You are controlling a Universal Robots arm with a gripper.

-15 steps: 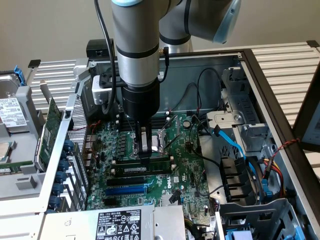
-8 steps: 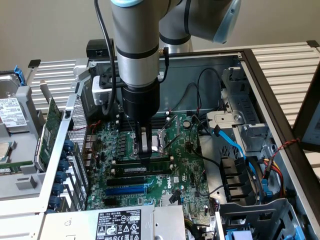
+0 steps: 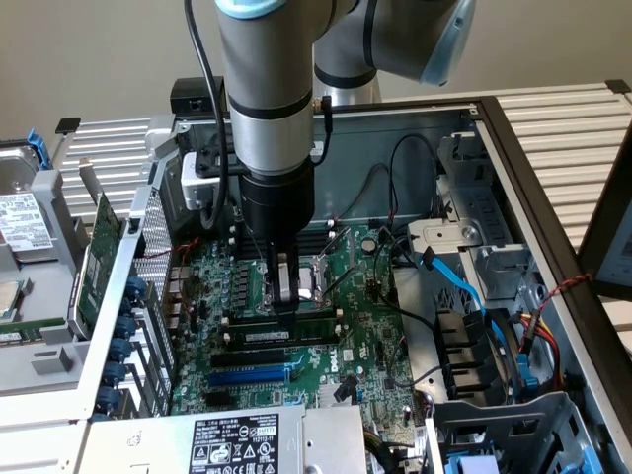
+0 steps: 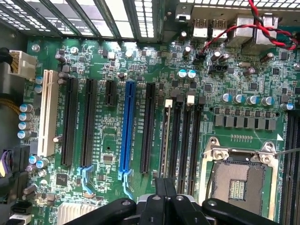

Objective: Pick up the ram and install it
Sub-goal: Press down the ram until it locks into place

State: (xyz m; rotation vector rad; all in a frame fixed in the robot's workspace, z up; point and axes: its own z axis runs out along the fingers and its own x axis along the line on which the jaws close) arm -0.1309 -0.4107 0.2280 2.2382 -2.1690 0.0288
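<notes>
Green ram [image 3: 286,336] sits in its slot [image 4: 165,140] right under my tool [image 3: 285,308], pinched shut. Pressing off-centre could leave one end unseated or bend it.

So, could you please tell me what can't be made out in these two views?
- Exterior view: the end effector covers part of the ram, so full seating can't be judged.
- Exterior view: the ram's label print is too small to read.
- Wrist view: the end effector hides one end of the memory slots.
</notes>
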